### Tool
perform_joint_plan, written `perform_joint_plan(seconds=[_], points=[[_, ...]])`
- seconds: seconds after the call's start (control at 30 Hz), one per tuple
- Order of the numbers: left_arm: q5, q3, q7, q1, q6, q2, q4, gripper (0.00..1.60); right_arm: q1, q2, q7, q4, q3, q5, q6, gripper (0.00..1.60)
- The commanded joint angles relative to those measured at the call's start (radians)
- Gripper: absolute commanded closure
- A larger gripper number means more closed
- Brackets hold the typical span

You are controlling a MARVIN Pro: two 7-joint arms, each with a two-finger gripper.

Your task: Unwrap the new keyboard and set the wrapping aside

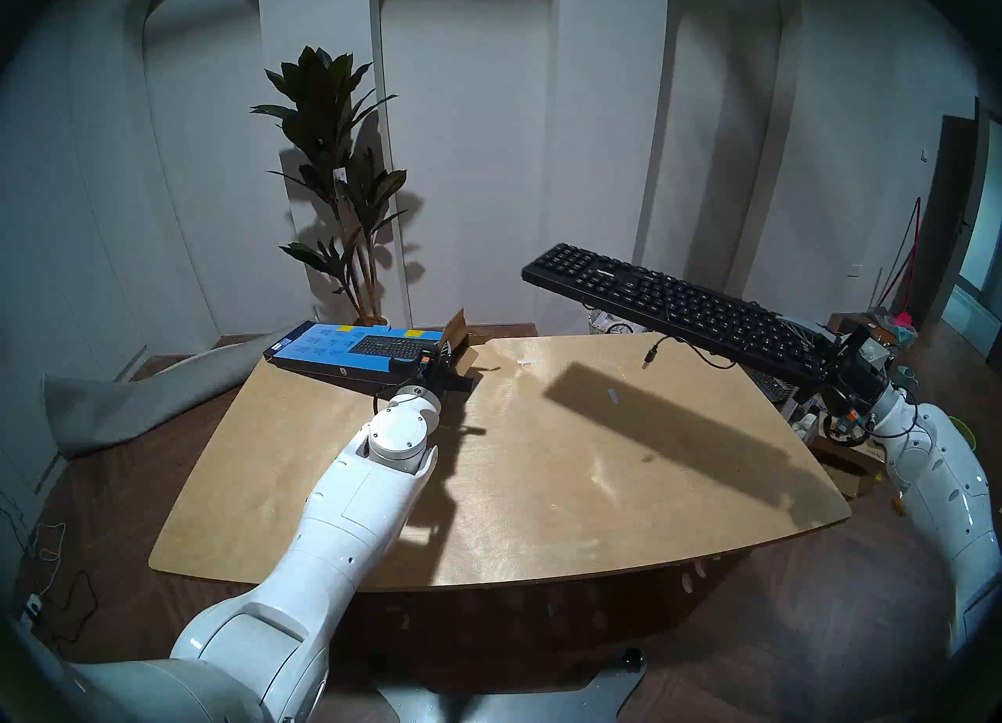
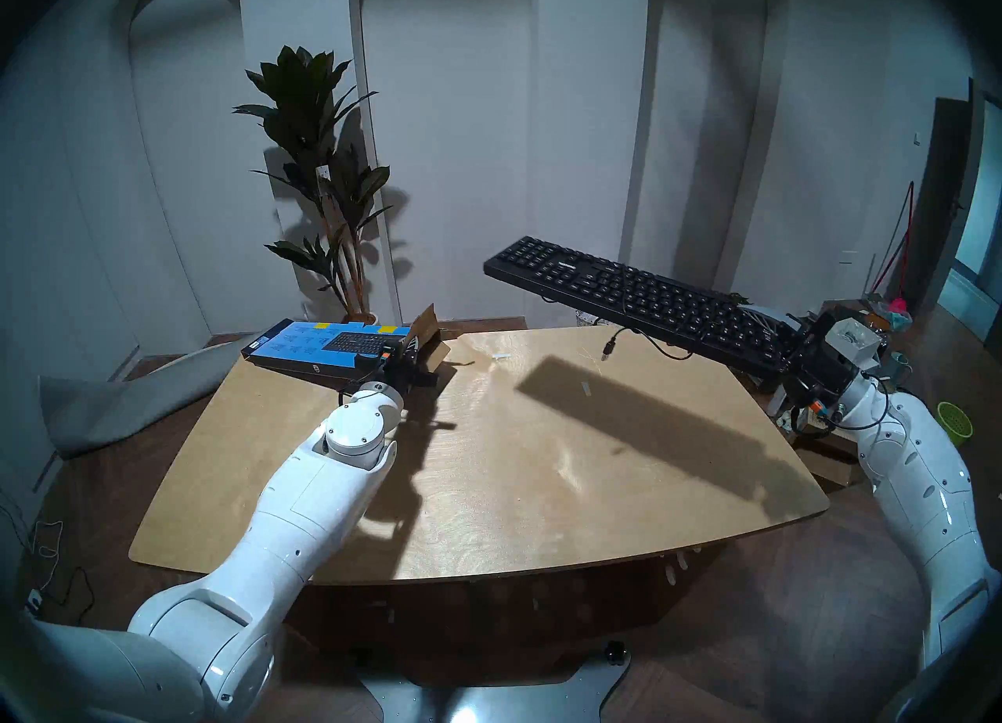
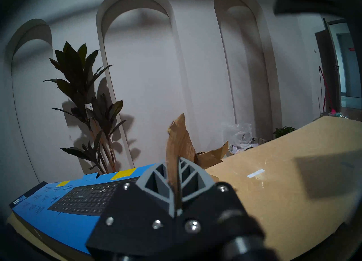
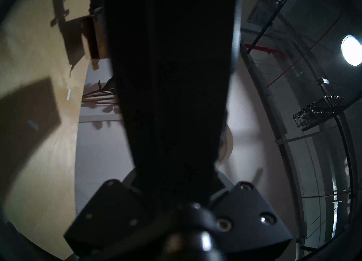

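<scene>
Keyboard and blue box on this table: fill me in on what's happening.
The right gripper holds the black keyboard by one end, up in the air over the table's right side, its cable dangling. The left gripper is shut on a brown flap of the blue box, which lies at the table's far left corner. The keyboard is out; neither thing is released.

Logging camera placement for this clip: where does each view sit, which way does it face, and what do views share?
Head stereo left: high on the head, looking down at the pale wooden table; both white arms show.
Head stereo right: nearly the same picture.
Left wrist: low over the table, facing the arched wall; left pincer shut on the brown flap of the long blue cardboard box.
Right wrist: rolled sideways; right pincer grips the long black keyboard.
Shared: the box shows in the head and left wrist views.
</scene>
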Motion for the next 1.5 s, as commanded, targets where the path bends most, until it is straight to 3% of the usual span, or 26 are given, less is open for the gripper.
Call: perform_joint_plan(seconds=[0.0,0.37,0.57,1.1,1.47], points=[[-0.011,0.006,0.009,0.067,-0.054,-0.011,-0.117,1.6,0.009,0.021,-0.026,0.091,0.006,-0.017,0.001,1.6],[-0.019,0.141,0.014,0.219,-0.073,-0.081,-0.263,1.6,0.061,0.007,-0.004,0.201,-0.048,-0.072,0.001,1.6],[-0.006,0.171,0.042,0.252,-0.072,-0.076,-0.321,1.6,0.102,-0.019,0.0,0.254,-0.086,-0.098,0.001,1.6],[0.038,0.157,0.13,0.346,-0.03,-0.025,-0.461,1.6,0.256,-0.134,0.047,0.462,-0.216,-0.19,0.024,1.6],[0.052,0.147,0.165,0.39,0.026,-0.008,-0.535,1.6,0.372,-0.121,0.097,0.59,-0.275,-0.248,0.001,1.6]])
